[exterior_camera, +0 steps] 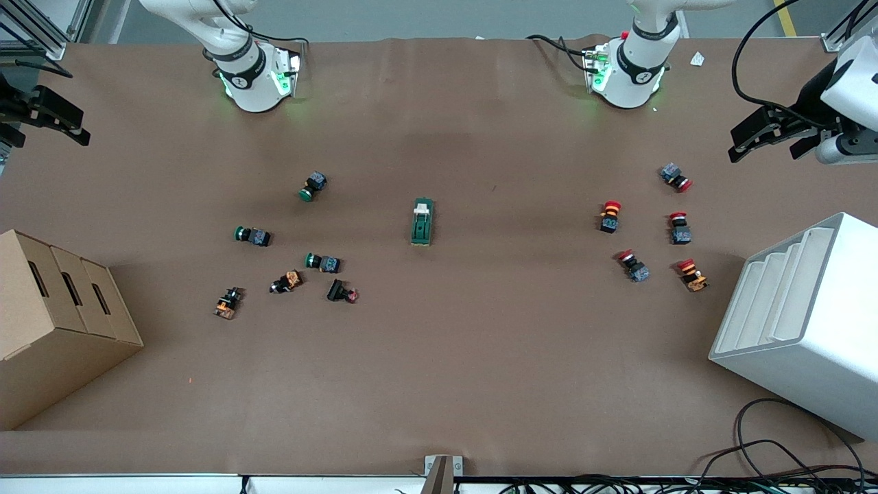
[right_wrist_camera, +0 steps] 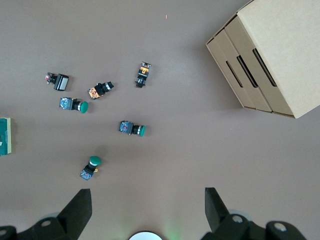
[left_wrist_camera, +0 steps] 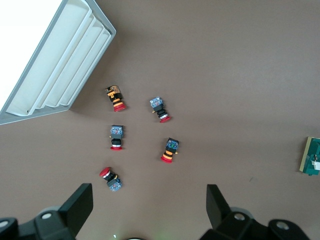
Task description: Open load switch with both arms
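- Load switch [exterior_camera: 422, 221] sits flat mid-desk, roughly halfway between the two arm bases, with its white lever piece at the end pointing toward the bases. Nothing touches it and nothing crowds it.
- Step in hand looks like the approach, since neither arm is anywhere near it. My take: one end effector should pin the dark-green body by its long sides while the other works the white lever, otherwise the block probably just slides on the paper.
- Left end effector [exterior_camera: 772, 134] hangs over the left arm's end of the desk, fingers spread wide with nothing between them.
- Right end effector [exterior_camera: 51, 116] is out over the right arm's end, fingers also apart and empty going by its wrist view.
- Red-capped push buttons [exterior_camera: 610, 215] are scattered toward the left arm's end, green-capped push buttons [exterior_camera: 322, 262] and a few orange-bodied ones toward the right arm's end. Both clusters are well apart from the switch, but I'd bring the arms in high to avoid clipping them.
- Desk [exterior_camera: 480, 370] is covered in plain brown paper with mild creases, so likely low grip.
- White stepped rack [exterior_camera: 802, 312] stands at the left arm's end, cardboard box [exterior_camera: 55, 322] at the right arm's end, cables [exterior_camera: 775, 460] along the camera-side edge.
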`<state>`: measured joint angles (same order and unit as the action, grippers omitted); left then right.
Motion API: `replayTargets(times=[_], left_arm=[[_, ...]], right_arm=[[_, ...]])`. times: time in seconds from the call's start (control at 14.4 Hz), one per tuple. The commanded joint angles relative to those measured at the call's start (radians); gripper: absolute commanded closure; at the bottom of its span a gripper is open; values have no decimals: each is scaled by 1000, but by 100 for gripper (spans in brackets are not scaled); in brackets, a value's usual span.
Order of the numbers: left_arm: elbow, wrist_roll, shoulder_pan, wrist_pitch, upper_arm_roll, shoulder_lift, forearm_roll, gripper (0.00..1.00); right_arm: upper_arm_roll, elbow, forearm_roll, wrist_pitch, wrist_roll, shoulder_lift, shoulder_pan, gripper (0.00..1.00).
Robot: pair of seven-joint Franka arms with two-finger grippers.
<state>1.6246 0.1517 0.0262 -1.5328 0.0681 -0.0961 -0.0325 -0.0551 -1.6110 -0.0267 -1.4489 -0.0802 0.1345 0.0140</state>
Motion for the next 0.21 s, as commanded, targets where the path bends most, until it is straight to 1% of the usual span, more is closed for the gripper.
replayTargets(times=[0.0, 0.14], left_arm=[[-11, -47, -3, 3, -2, -4, -12, 0], [-12, -107, -9, 3, -4, -4, -9, 0]], right_arm=[[-2, -29, -9, -8, -1, 24, 11, 0], [-2, -29, -4, -4, 2, 25, 9, 0]])
